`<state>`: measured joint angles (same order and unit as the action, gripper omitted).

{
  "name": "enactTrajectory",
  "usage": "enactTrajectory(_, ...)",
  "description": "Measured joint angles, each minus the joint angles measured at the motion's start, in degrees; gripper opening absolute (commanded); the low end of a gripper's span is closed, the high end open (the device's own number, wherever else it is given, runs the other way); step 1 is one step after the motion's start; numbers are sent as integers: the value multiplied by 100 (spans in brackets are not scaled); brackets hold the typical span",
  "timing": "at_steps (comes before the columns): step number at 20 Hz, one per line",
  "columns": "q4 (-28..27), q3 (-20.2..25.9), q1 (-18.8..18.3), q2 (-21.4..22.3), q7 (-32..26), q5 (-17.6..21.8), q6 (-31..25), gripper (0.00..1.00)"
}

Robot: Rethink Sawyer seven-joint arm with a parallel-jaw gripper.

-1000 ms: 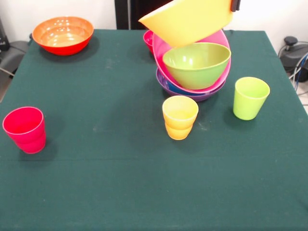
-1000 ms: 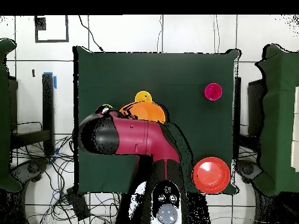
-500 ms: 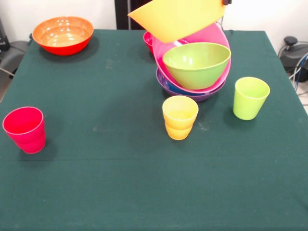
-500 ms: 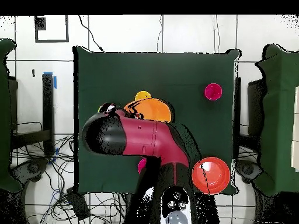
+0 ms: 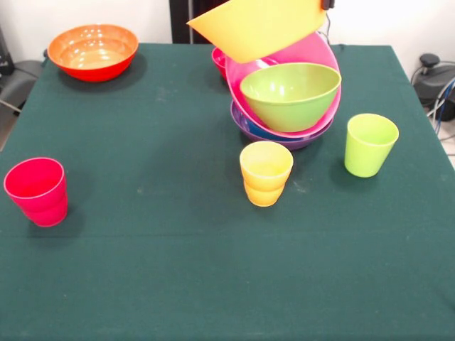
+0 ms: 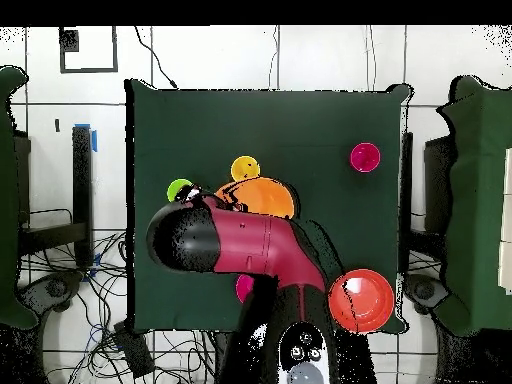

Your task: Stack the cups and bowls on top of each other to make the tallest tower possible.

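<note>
My gripper (image 5: 327, 3) shows only as a black tip at the top edge. It is shut on the rim of the light orange bowl (image 5: 254, 28) and holds it tilted in the air above the tower. The tower has the purple bowl (image 5: 298, 140) lowest, with a sliver of the blue bowl (image 5: 261, 132), the tilted pink bowl (image 5: 318, 55) and the lime green bowl (image 5: 290, 94) in it. A second red cup (image 5: 218, 57) peeks out behind. The yellow cup (image 5: 266, 172), lime green cup (image 5: 370, 144) and red cup (image 5: 37, 190) stand apart on the cloth.
The red-orange bowl (image 5: 92, 51) sits at the far left corner. In the overhead view the arm (image 6: 245, 243) covers the tower; the orange bowl (image 6: 266, 197), yellow cup (image 6: 244, 168), lime cup (image 6: 180, 189), red cup (image 6: 365, 157) and red-orange bowl (image 6: 361, 299) show.
The light orange bowl has risen and shifted a little left above the tower. In the overhead view the arm has swung, uncovering the lime cup.
</note>
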<state>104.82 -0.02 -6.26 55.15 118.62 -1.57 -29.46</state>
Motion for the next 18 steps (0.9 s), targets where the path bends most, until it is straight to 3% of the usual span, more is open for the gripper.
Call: enactTrajectory(18,595,2,127,-4,0,0,979,0)
